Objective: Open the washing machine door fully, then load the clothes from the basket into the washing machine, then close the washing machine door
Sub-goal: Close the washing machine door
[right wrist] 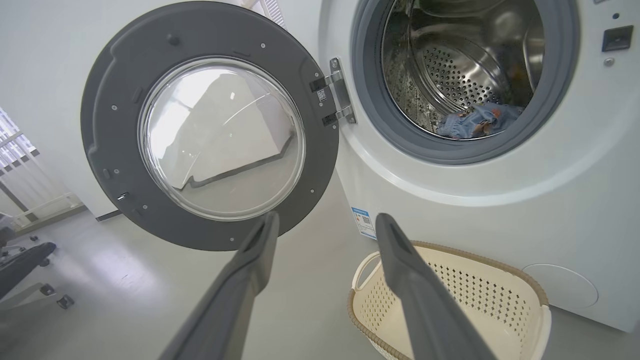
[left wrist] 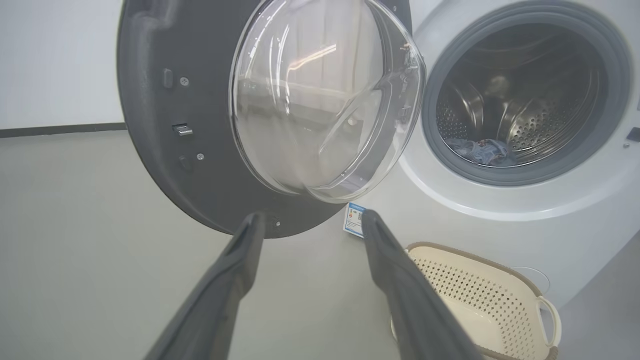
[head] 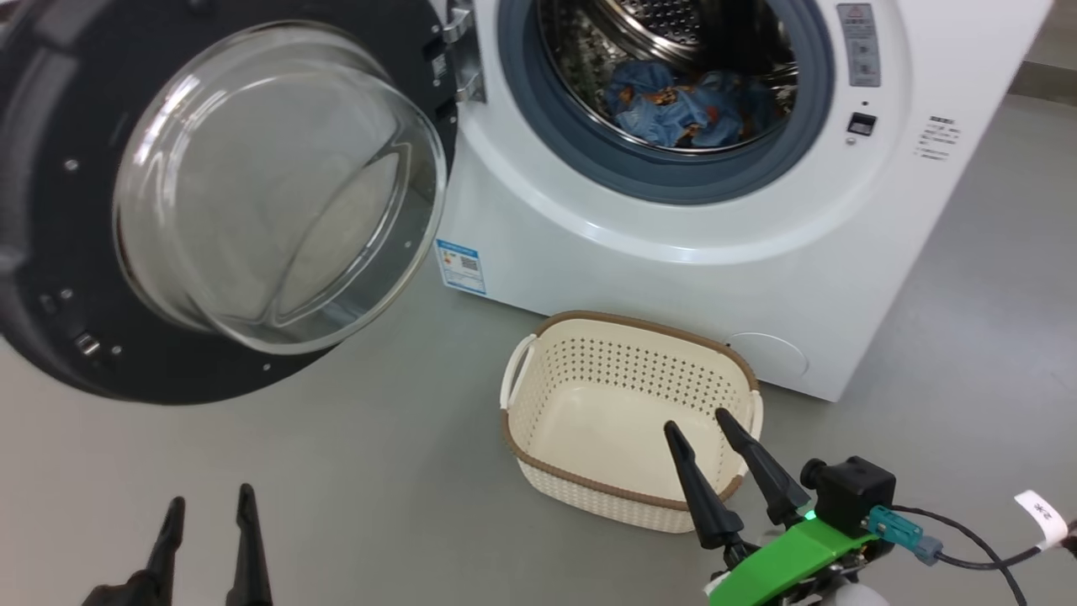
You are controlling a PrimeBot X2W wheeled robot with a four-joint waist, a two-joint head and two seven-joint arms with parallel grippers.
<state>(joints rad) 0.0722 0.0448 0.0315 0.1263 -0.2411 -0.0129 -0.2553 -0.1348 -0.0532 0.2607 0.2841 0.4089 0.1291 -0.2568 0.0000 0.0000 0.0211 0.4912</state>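
The white washing machine (head: 690, 252) stands with its door (head: 210, 194) swung wide open to the left, glass bowl facing me. Light blue clothes (head: 681, 105) lie in the steel drum, also seen as clothes (right wrist: 475, 122) and clothes (left wrist: 482, 151) in the wrist views. The cream basket (head: 538, 404) sits on the floor before the machine and holds nothing. My right gripper (head: 702, 425) is open, its tips over the basket's near right part. My left gripper (head: 210, 503) is open low at the left, above bare floor, below the door.
Grey floor (head: 353, 471) spreads around the basket and under the door. A cable with a white tag (head: 1043, 513) trails from the right wrist. Chair legs on castors (right wrist: 30, 280) stand far left in the right wrist view, near a white wall (left wrist: 55, 60).
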